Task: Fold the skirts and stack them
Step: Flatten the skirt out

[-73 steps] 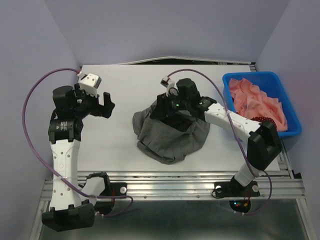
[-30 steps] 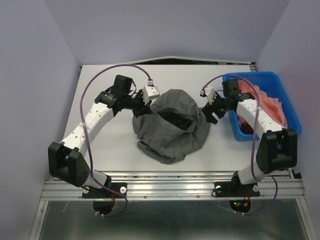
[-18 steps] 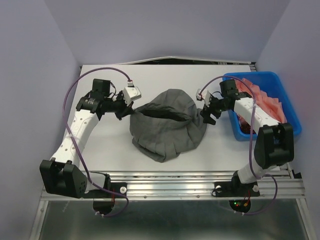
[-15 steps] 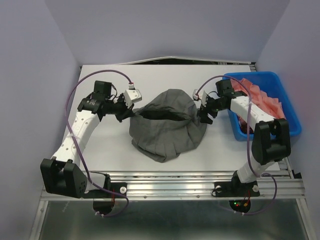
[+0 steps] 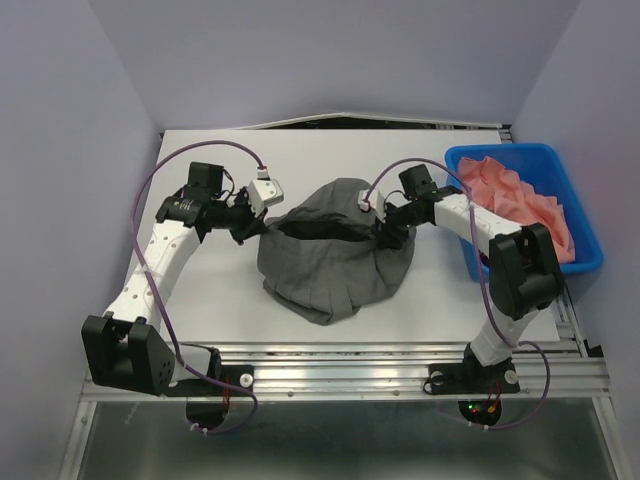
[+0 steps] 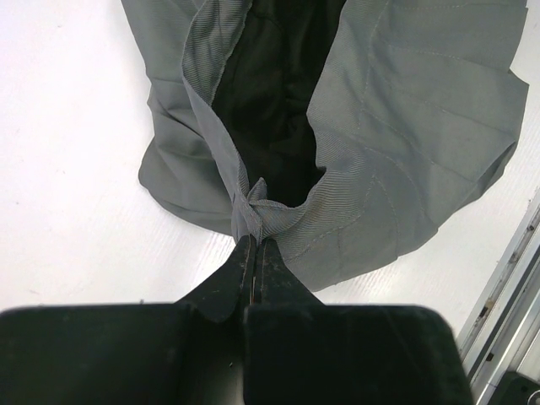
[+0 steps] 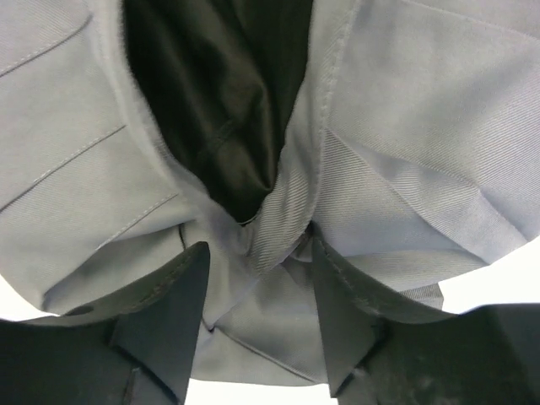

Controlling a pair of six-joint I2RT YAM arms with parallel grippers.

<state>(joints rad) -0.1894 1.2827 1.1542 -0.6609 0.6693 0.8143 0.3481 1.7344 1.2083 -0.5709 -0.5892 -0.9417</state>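
The dark grey skirt (image 5: 330, 270) lies bunched in the middle of the white table (image 5: 210, 310), its waist opening gaping and showing black lining (image 6: 283, 101). My left gripper (image 5: 262, 222) is shut on the left end of the waistband (image 6: 253, 211), pinching a small knot of cloth. My right gripper (image 5: 382, 228) has come in at the right end of the waist. Its fingers (image 7: 169, 312) stand apart with a fold of grey cloth (image 7: 283, 211) bunched between them, and the fold touches the right-hand finger. In the right wrist view the gripper (image 7: 257, 261) is low over the skirt (image 7: 422, 126).
A blue bin (image 5: 500, 152) holding salmon-pink cloth (image 5: 525, 200) stands at the table's right edge, right beside my right arm. A metal rail (image 5: 350, 365) runs along the near edge. Purple walls close in the back and both sides.
The right gripper has moved left from beside the bin onto the skirt's right waist end, and its jaws have narrowed. The left gripper has closed on the left waist end.
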